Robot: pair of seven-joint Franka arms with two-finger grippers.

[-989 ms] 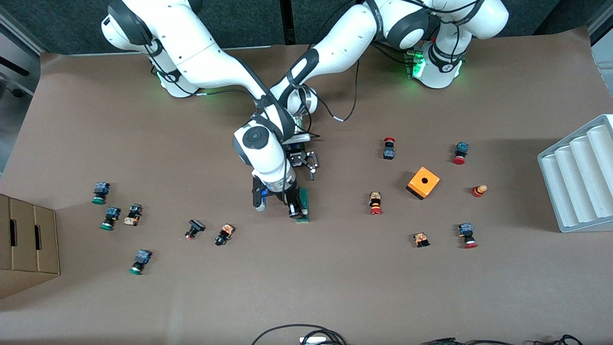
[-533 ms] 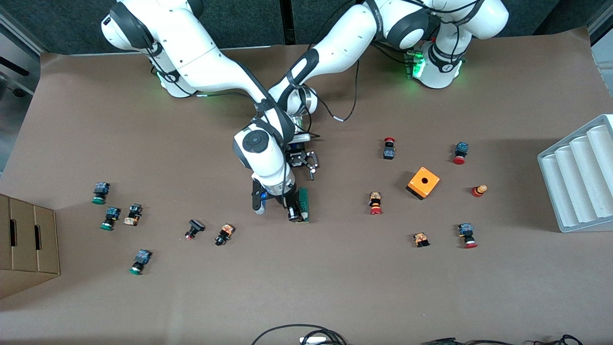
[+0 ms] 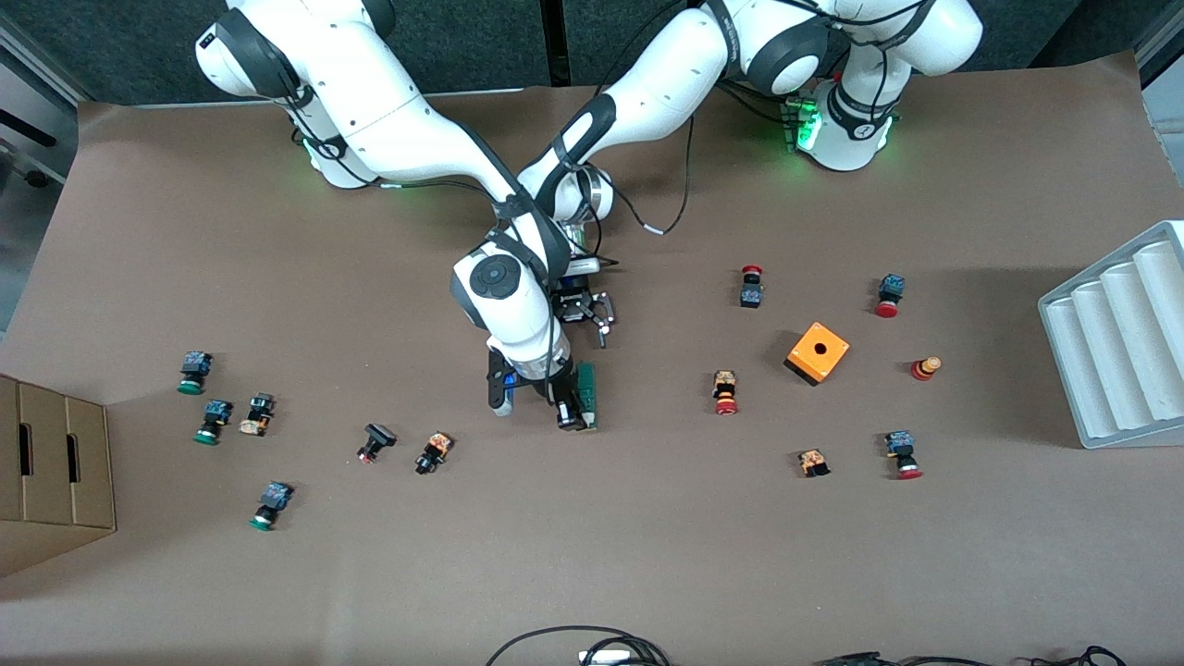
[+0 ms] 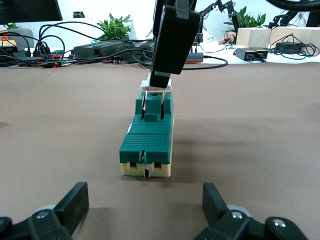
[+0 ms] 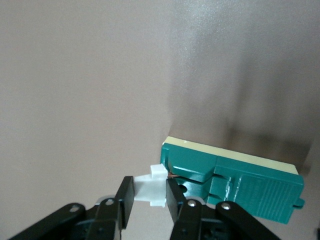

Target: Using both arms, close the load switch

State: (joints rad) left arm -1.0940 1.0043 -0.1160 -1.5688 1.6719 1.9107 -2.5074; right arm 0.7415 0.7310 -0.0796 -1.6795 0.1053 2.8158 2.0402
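Observation:
The green load switch [image 3: 588,387] lies on the brown table near its middle. My right gripper [image 3: 566,410] is over the end of the switch nearer the front camera. In the right wrist view it [image 5: 150,197] is shut on the switch's white slider [image 5: 151,189], beside the green body [image 5: 240,185]. My left gripper [image 3: 592,314] hangs just above the table, a short way off the switch's other end. In the left wrist view it [image 4: 145,210] is open and empty, with the switch [image 4: 148,142] lying lengthwise in front of it, apart from both fingers.
An orange box with a hole [image 3: 818,352] and several small red-capped buttons lie toward the left arm's end. Several green-capped and black buttons lie toward the right arm's end. A white ribbed tray [image 3: 1115,347] and a cardboard box [image 3: 51,472] stand at the table's ends.
My right arm's wrist has shifted very slightly over the switch. The switch and my left gripper stay where they were.

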